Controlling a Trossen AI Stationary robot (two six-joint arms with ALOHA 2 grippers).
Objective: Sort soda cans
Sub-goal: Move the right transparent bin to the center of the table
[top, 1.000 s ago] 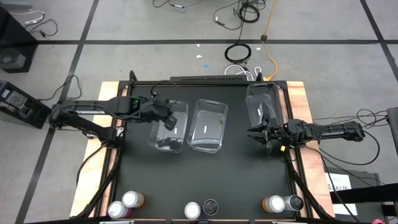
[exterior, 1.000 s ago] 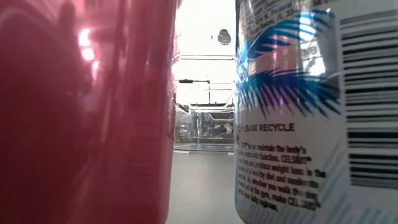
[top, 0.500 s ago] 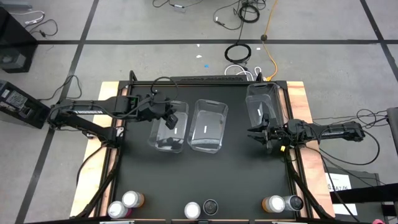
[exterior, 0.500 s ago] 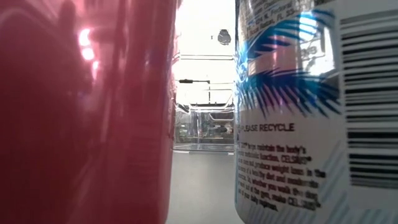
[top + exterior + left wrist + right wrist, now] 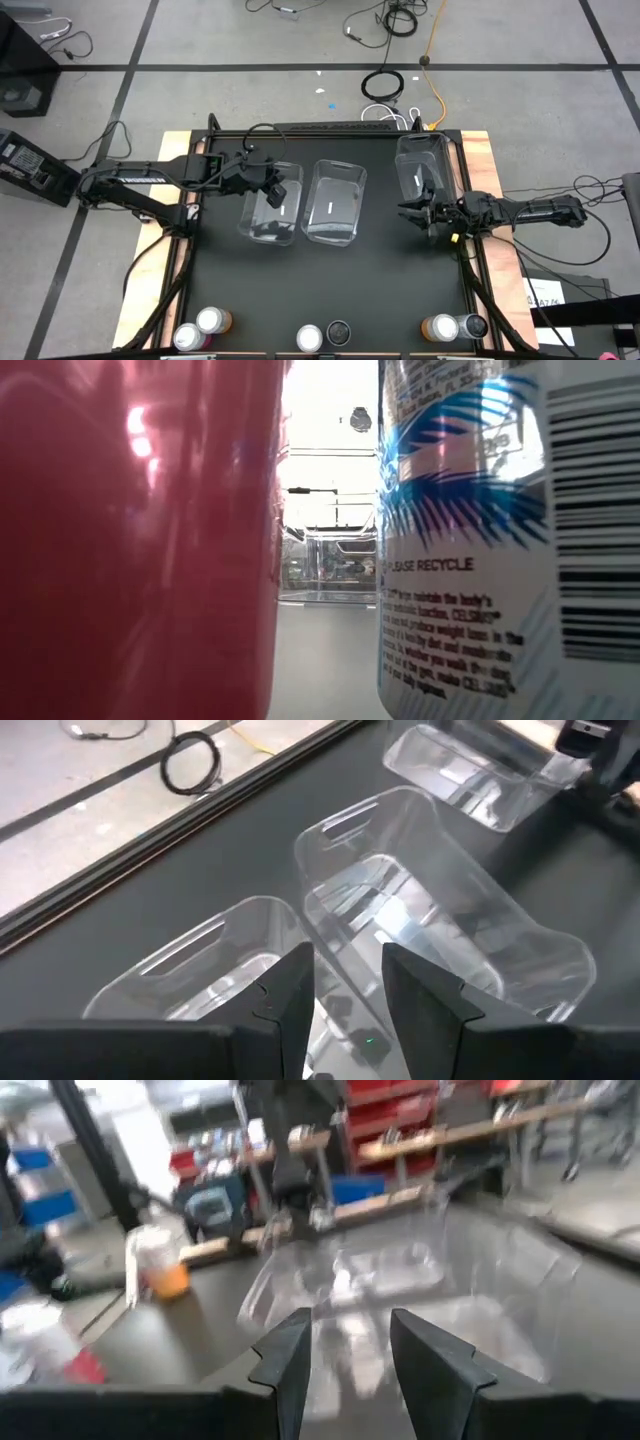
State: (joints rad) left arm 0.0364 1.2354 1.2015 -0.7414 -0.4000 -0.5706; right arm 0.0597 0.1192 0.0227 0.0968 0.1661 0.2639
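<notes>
High view is showing six soda cans (image 5: 335,332) standing upright along the near edge of the bench (image 5: 330,280), in three pairs: one pair (image 5: 203,328) by the near left corner, one at the middle and one pair (image 5: 452,326) toward the near right corner, all well apart from both arms. Three clear bins are sitting toward the far edge: the left bin (image 5: 271,203), the middle bin (image 5: 333,201) and the right bin (image 5: 421,165). The left gripper (image 5: 275,190) is hanging over the left bin with its fingers set narrow and nothing between them; the right gripper (image 5: 418,214) is hovering just beside the right bin near the right edge, likewise narrow and empty. The cans are likely going to handle as stiff but thin-walled cylinders, smooth and rather slippery, light if empty and heavier if full, which cannot be told; the safest hold is probably going to be across the middle of the body from the side, squeezing gently so the wall is not denting. Low view is giving what the overhead picture is not: two cans pressed close to the lens, a red-pink can (image 5: 135,540) and a white printed can (image 5: 500,540), with a bin glimpsed between them. Left wrist view is showing the bins' (image 5: 440,920) open tops and handle cut-outs past the narrow fingers (image 5: 290,995), while the right wrist view is showing a bin wall (image 5: 420,1280) close ahead, with cans visible at its left side.
</notes>
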